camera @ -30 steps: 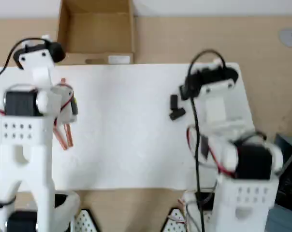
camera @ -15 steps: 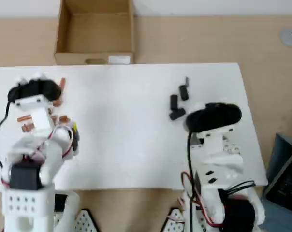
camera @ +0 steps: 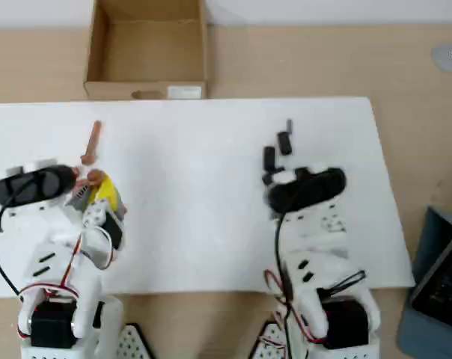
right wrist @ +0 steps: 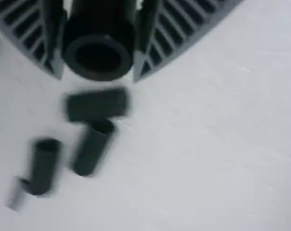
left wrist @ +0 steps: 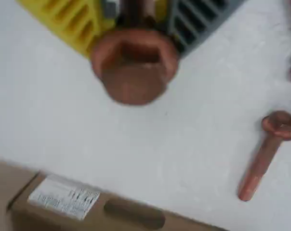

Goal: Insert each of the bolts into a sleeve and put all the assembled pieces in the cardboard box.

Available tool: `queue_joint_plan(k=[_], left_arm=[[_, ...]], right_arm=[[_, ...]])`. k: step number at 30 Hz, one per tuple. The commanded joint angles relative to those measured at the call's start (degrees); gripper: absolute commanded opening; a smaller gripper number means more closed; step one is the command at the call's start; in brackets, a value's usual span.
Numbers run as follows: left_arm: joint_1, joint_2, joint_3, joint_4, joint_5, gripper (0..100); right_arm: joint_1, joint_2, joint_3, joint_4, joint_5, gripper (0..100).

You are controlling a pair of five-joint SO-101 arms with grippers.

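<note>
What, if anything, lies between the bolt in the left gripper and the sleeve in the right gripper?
Nothing visible. Bare white mat separates the bolt in the left gripper from the sleeve in the right gripper; the loose bolt and loose sleeves lie off that line, toward the cardboard box.

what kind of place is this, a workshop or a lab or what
Probably a robotics lab bench: two small arms at a wooden table, a white mat with loose bolts and sleeves, a cardboard box.

Bright, even light over the white mat [camera: 211, 224] (shadows soft and faint)
</note>
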Motion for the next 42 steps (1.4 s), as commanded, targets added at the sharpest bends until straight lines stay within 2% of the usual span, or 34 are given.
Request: queue_joint_plan(k=[1, 3, 13, 17, 24, 36, 42], left_arm=[[0.4, -1.0, -0.3, -3.3, 4.8, 0], [1.1, -1.1, -0.3, -5.4, 6.6, 0], [13.1, -1.1, -0.3, -13.8, 7.0, 0], [15.9, -1.2, -0.4, -16.8, 11.1, 0], [22.8, -1.2, -0.4, -17.2, 14.1, 0], [28.0, -1.2, -0.4, -17.1, 14.6, 0], [28.6, -0.9, -2.1, -16.7, 14.3, 0]], right_arm=[[-5.9, -1.8, 0.7, -2.0, -0.7, 0.9], [-8.7, -2.1, 1.2, -2.0, -0.7, 0.9], [-21.8, -2.2, 1.2, -4.7, -0.7, 0.9], [-26.7, -2.2, 2.1, -7.6, -0.7, 0.9], [-31.6, -2.2, 3.0, -10.8, -0.7, 0.9], [-32.9, -2.2, 2.8, -11.1, -0.4, 0.9], [-32.9, -2.2, 2.9, -11.1, -0.4, 0.9]])
